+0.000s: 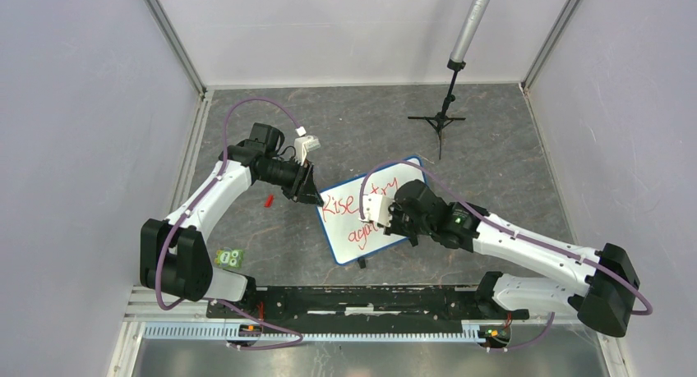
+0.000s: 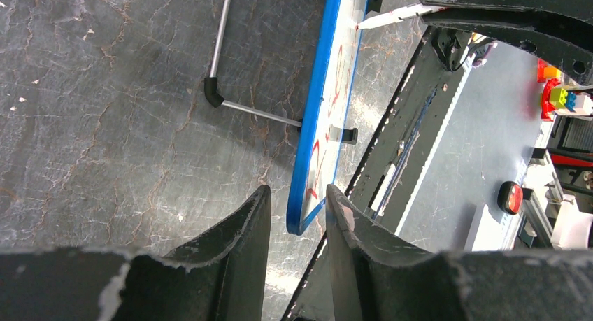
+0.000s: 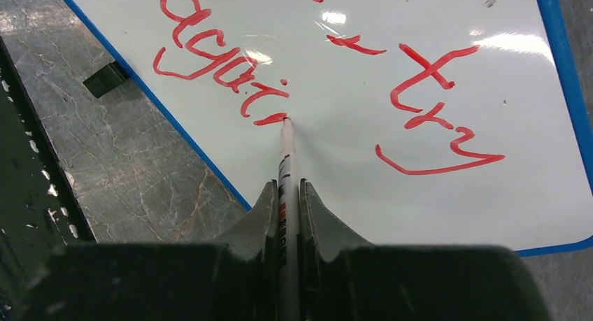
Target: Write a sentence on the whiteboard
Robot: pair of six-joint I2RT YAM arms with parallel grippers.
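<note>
The whiteboard, white with a blue rim, stands tilted at the table's middle. The sentence is in red: "Rise, try" above, "agai" below. My right gripper is shut on a white marker. Its red tip touches the board just after the "i". My left gripper is open. Its fingers straddle the board's blue corner with a small gap on the left side. The marker also shows in the left wrist view.
A black tripod with a grey pole stands at the back. A small red piece lies left of the board, and a green item lies near the left arm's base. A black rail runs along the near edge. Grey walls enclose the table.
</note>
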